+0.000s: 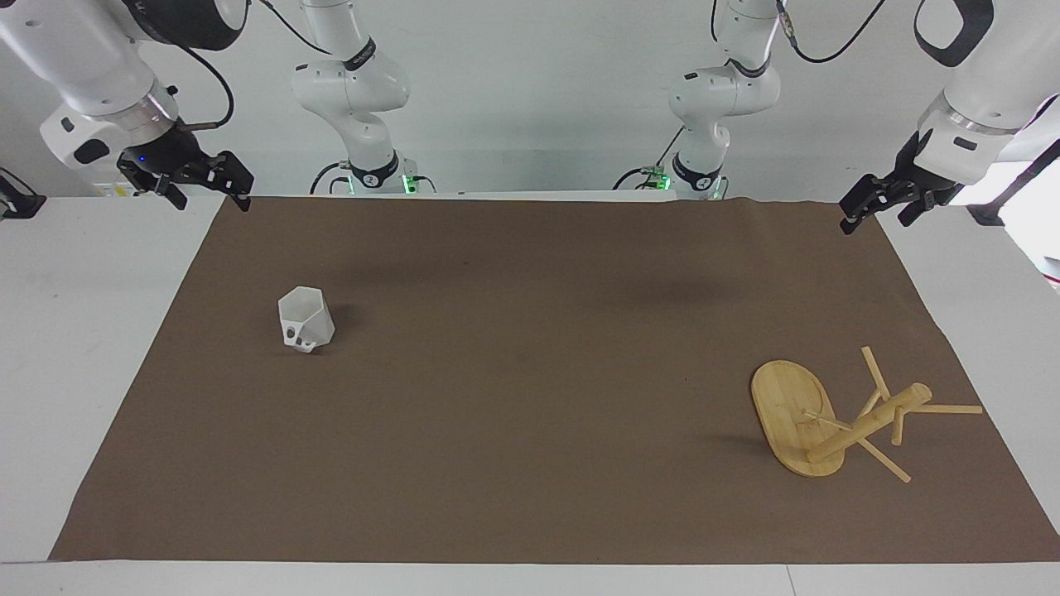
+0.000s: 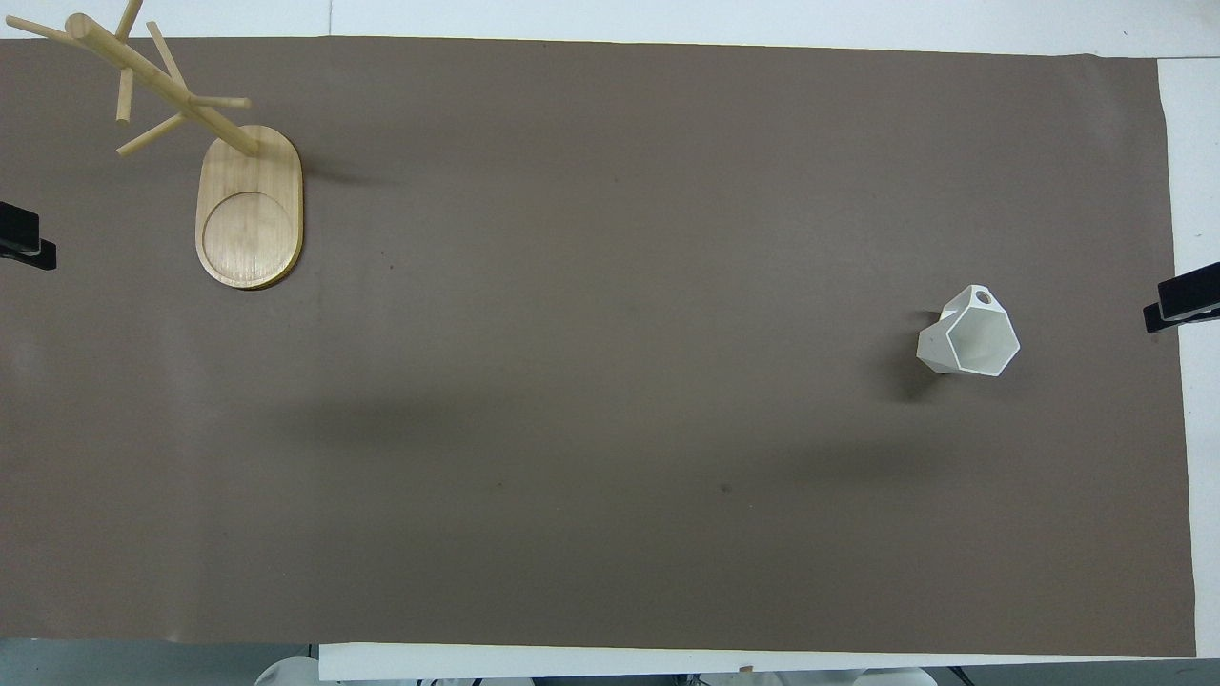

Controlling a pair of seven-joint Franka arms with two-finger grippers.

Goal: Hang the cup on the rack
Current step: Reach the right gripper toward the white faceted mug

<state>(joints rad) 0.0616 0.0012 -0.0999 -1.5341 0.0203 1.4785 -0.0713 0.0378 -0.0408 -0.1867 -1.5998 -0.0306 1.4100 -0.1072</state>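
The white faceted cup (image 1: 305, 319) stands upright on the brown mat (image 1: 530, 389) toward the right arm's end, its holed handle turned away from the robots; it also shows in the overhead view (image 2: 969, 338). The bamboo rack (image 1: 795, 426) stands on its oval base toward the left arm's end, farther from the robots than the cup, with its post and pegs bare; it also shows in the overhead view (image 2: 250, 210). My right gripper (image 1: 211, 201) hangs open and empty over the mat's side edge at its end. My left gripper (image 1: 876, 222) hangs open and empty over the other side edge. Both arms wait.
The mat covers most of the white table (image 1: 74, 331), with bare white strips at both ends. Only the gripper tips show at the overhead view's side edges: the left gripper (image 2: 24, 238) and the right gripper (image 2: 1182, 300).
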